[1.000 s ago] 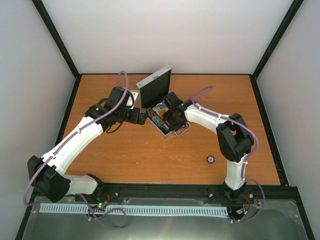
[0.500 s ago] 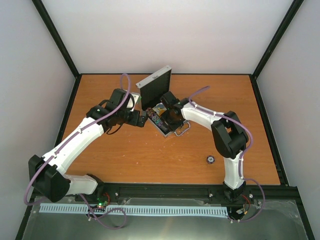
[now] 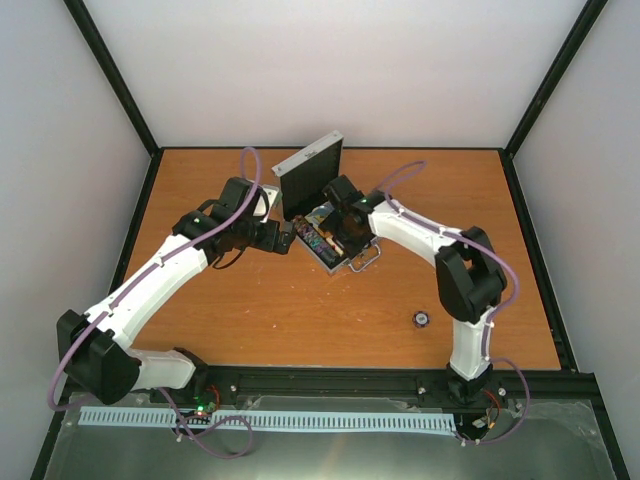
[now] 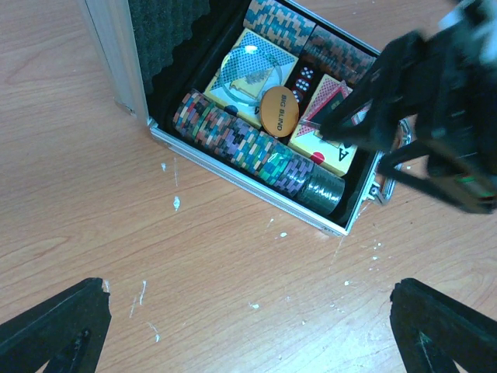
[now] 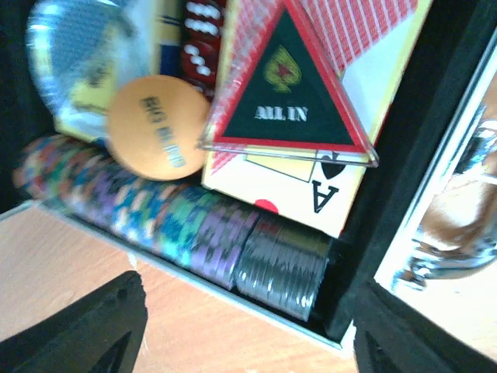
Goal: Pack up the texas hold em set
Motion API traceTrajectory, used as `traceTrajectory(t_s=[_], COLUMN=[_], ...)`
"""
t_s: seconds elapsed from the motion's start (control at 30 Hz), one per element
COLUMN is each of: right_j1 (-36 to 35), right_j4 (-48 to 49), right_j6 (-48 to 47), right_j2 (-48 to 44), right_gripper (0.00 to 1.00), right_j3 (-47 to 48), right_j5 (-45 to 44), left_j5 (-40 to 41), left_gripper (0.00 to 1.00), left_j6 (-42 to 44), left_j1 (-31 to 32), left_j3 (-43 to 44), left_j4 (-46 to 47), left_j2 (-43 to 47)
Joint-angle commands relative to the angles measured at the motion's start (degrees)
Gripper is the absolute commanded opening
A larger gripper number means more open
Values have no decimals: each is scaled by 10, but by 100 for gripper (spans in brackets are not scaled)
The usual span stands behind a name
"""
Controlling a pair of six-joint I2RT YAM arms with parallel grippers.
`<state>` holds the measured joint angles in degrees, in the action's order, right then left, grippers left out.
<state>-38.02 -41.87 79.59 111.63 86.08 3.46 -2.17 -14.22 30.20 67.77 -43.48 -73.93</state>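
Observation:
The silver case (image 3: 335,262) of the texas hold em set stands open mid-table, its lid (image 3: 310,178) upright. Inside are a row of multicoloured chips (image 5: 178,225), two card boxes (image 4: 250,58), red dice (image 4: 303,78) and an orange "BIG BLIND" disc (image 5: 155,128). A dark triangular "ALL IN" token (image 5: 283,93) lies on the right-hand card box (image 5: 342,179). My right gripper (image 5: 248,334) hangs open over the case's near edge, holding nothing. My left gripper (image 4: 248,342) is wide open above bare table just left of the case (image 4: 233,167). A small round disc (image 3: 422,319) lies on the table to the right.
The case's metal handle (image 3: 368,260) sticks out toward the near right. Both arms meet at the case, the right gripper (image 4: 365,116) showing in the left wrist view. White walls and black frame posts enclose the orange table (image 3: 250,300).
The right wrist has shifted slightly toward the lid over the case. The left arm has stayed put.

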Motion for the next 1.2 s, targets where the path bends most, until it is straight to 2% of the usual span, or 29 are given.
traceTrajectory(t_s=[0.0, 0.1, 0.23, 0.4, 0.5, 0.67, 0.93, 1.17], right_j1=[19, 56, 129, 180, 182, 193, 214, 216], right_j4=[-39, -60, -105, -200, -232, -220, -189, -151], right_j6=[-100, -188, -305, -411, -427, -445, -448, -454], right_j2=[-113, -202, -306, -351, -353, -362, -355, -324], right_gripper=[77, 81, 85, 87, 88, 89, 87, 83], right_j3=[22, -17, -101, -179, -233, -319, -399, -425], right_j5=[-81, -84, -42, -2, 14, 24, 43, 61], left_j5=[-5, -8, -18, -31, -26, -14, -9, -10], left_gripper=[100, 100, 100, 100, 100, 100, 100, 100], left_j6=[-25, -50, -90, -124, -132, -140, -163, -174], left_j1=[-4, -4, -4, -5, -5, -5, -5, -5], left_j3=[25, 27, 30, 33, 43, 62, 63, 52], left_j4=[-7, -2, 2, 3, -4, -25, -48, -52], left_j2=[15, 19, 15, 11, 11, 7, 14, 21])
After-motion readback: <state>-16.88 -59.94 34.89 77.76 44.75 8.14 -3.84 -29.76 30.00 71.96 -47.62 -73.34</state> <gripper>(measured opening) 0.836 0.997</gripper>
